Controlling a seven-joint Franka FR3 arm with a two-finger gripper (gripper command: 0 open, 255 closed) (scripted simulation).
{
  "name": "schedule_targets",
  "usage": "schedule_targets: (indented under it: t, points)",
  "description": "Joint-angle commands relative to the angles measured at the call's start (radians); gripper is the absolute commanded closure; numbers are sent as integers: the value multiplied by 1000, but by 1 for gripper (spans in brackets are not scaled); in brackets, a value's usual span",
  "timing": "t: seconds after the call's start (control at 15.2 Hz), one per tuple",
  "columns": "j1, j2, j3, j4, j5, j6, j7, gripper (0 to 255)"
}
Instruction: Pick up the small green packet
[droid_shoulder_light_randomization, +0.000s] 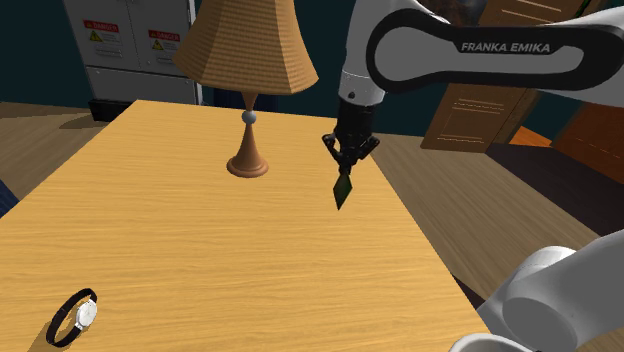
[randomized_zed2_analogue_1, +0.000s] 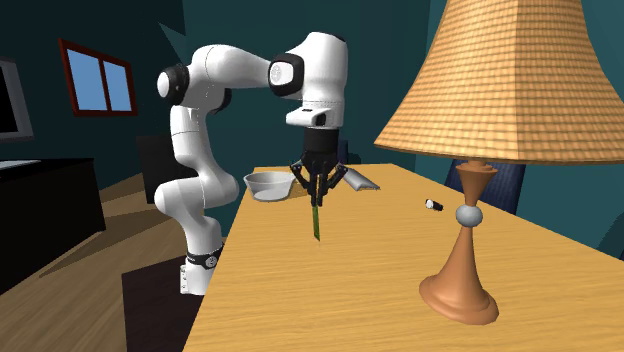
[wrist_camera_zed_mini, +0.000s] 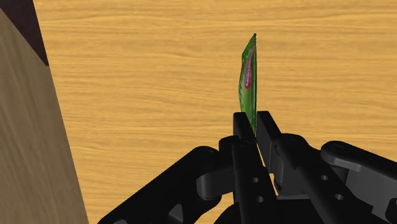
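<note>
- shoulder view: your gripper (droid_shoulder_light_randomization: 345, 172) was clamped on the green packet (droid_shoulder_light_randomization: 343, 190), which hung above the table (droid_shoulder_light_randomization: 200, 250).
- second exterior view: the packet dangled clear of the table; the lift looked done.
- wrist view: you pinched one edge; little seemed left.

Your wooden desk (droid_shoulder_light_randomization: 200, 250) bears a lamp (droid_shoulder_light_randomization: 247, 60). A wristwatch (droid_shoulder_light_randomization: 75, 316) and a grey bowl (randomized_zed2_analogue_1: 268, 185) lie well apart from the lamp.

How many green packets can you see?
1. The green packet hangs above the table, clasped in the gripper, near the lamp. Another could hide behind the lamp's shade.
</note>
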Motion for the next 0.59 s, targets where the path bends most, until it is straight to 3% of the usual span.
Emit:
schedule_targets:
  t: [0.0, 0.53]
  points:
    - [-1, 3, -2, 34, -2, -31, 0, 255]
    - [-4, 13, -5, 126, -6, -114, 1, 255]
